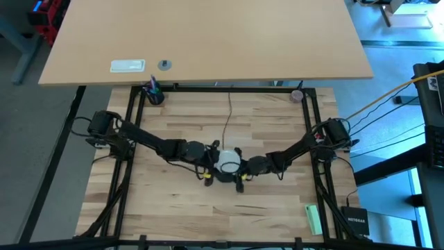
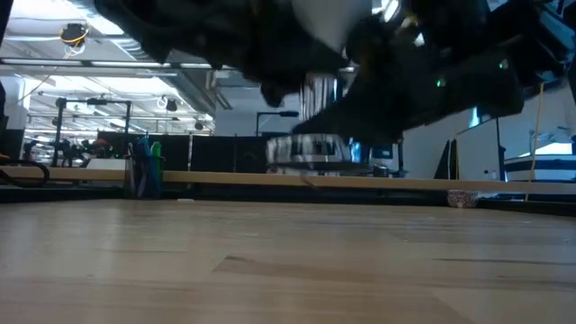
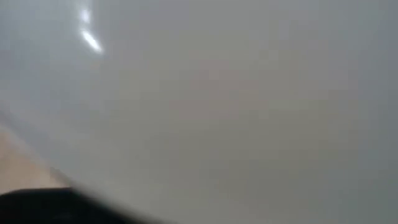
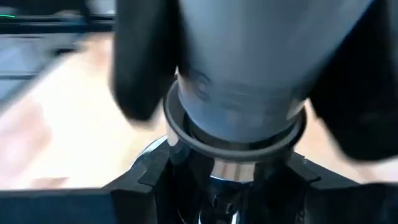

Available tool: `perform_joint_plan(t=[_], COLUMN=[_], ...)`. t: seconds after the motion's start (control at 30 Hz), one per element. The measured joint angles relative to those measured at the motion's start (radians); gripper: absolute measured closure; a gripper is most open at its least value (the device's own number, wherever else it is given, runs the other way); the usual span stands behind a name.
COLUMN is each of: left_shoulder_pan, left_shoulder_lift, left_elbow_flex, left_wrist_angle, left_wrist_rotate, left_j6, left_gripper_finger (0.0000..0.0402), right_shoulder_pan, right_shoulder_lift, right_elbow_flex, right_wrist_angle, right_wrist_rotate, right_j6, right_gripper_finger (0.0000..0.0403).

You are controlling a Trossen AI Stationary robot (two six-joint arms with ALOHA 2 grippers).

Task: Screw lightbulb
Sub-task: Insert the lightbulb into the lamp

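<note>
The lightbulb [image 1: 229, 160] stands upright at mid-table, white dome up and silvery screw base [image 2: 319, 90] down. My left gripper [image 1: 211, 161] comes at it from the table's left and is shut on it; the dome [image 3: 217, 112] fills the left wrist view. Just below the base hangs the round silver socket [image 2: 306, 150], blurred and clear of the table, with its thin black cord [image 1: 228, 118] running toward the far edge. My right gripper [image 4: 230, 186] reaches in from the right and is shut on the socket under the bulb's grey neck [image 4: 242, 81]. My left gripper pinches the bulb's dome between its two fingers [image 4: 140, 68], one on each side. They come nearly level from the table's left. The bulb is upright, lifted clear of the table. My right gripper has the silvery socket [image 4: 231, 169] between its two fingers, right under the bulb's collar. It comes slanting slightly downward from the table's right. Its fingers hide most of the contact. The socket is off the table.
A pen cup [image 1: 154, 94] stands at the far left corner and a pink roll [image 1: 297, 95] at the far right. A green object [image 1: 313, 219] lies near the right front. A black frame [image 1: 132, 132] borders the wooden table.
</note>
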Motion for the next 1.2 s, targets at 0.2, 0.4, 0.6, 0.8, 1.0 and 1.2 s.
perform_joint_plan(t=[0.2, 0.4, 0.6, 0.8, 1.0, 1.2], left_shoulder_pan=[0.022, 0.028, 0.035, 0.025, -0.007, -0.04], left_shoulder_lift=[-0.005, -0.001, -0.009, -0.085, -0.165, -0.2], left_elbow_flex=[0.002, 0.001, -0.004, -0.003, -0.003, -0.003], left_wrist_angle=[0.036, 0.019, -0.005, -0.153, -0.364, -0.494], left_wrist_rotate=[0.266, 0.217, 0.204, 0.08, -0.072, -0.08], left_j6=[0.111, 0.073, 0.043, 0.019, -0.112, -0.415], left_gripper_finger=[0.0273, 0.0259, 0.017, 0.0135, 0.0138, 0.0143], right_shoulder_pan=[0.005, 0.005, 0.007, 0.007, 0.007, 0.007], right_shoulder_lift=[-0.004, -0.005, -0.008, -0.009, -0.009, -0.009], right_elbow_flex=[0.0, 0.001, 0.001, 0.001, 0.001, 0.001], right_wrist_angle=[0.084, 0.045, 0.042, 0.013, 0.003, -0.003], right_wrist_rotate=[-0.16, -0.099, -0.077, -0.002, 0.076, 0.096], right_j6=[-0.034, -0.024, -0.02, 0.001, 0.018, 0.028], right_gripper_finger=[0.0227, 0.0227, 0.0227, 0.0227, 0.0227, 0.0227])
